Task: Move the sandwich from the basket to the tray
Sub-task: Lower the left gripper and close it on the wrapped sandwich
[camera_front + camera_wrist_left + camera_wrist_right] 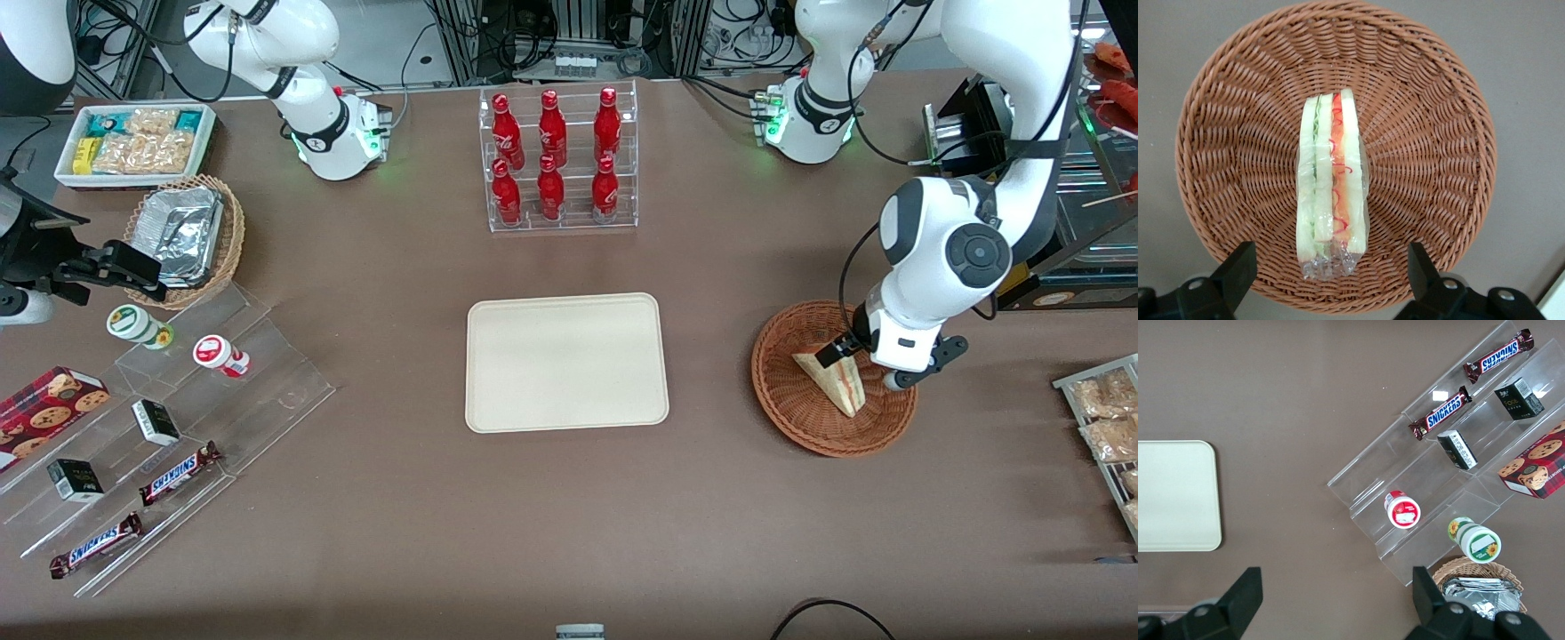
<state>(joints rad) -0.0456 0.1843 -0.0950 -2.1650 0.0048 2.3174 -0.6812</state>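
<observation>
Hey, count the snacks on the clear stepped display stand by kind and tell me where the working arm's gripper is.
Snickers bars: 2
Small black boxes: 2
Round lidded cups: 2
Cookie box: 1
Total: 7
The gripper hangs open over the sandwich in the basket.

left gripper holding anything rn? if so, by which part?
Nothing held. The gripper is open above the basket, fingers straddling the sandwich without touching it.
</observation>
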